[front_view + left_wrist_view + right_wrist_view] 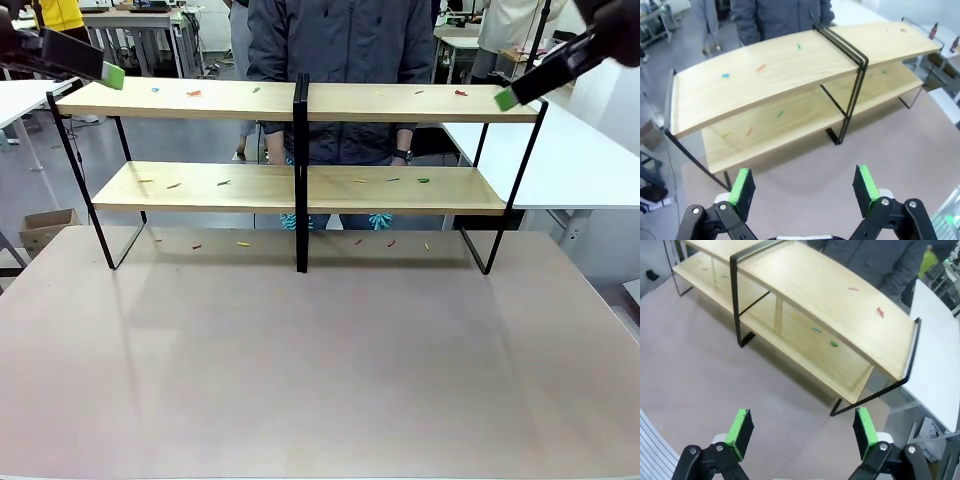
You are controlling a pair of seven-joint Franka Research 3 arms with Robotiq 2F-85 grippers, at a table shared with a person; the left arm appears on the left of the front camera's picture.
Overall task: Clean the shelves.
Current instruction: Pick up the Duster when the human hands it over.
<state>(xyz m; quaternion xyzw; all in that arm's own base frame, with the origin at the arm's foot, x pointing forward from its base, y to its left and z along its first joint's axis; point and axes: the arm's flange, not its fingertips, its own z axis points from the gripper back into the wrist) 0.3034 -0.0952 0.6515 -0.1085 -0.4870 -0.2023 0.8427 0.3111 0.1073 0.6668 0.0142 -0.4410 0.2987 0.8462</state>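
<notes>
My left tool (pixel 802 173) is released, the green pads spread wide with nothing between them. The right tool (pixel 802 412) is the same, wide and empty. Each hangs high off one end of the shelves (pixel 400 102): the left above the left end of the top board (pixel 790 65), the right above the right end.

The shelves stand across the far half of the counter (pixel 320 380), between my two tools, with a person (pixel 345 40) just behind the middle. Small coloured scraps (pixel 194 93) lie scattered on the top board and on the lower board (pixel 300 188), and a few more sit on the counter under the rack.

I judge the rack itself stiff but light: thin black frame, long wooden boards, one post (pixel 300 170) in the middle. A hard push down or sideways could slide or tip it, so I would not lean on it.

The scraps look tiny, thin and nearly weightless, and the boards look smooth, so they will likely skid away from a closing pad. I would come straight down on each one, pads astride its short side, and close gently against the wood. The lower board has little headroom, so there I would go in from the front, low and tilted, well off the post.
</notes>
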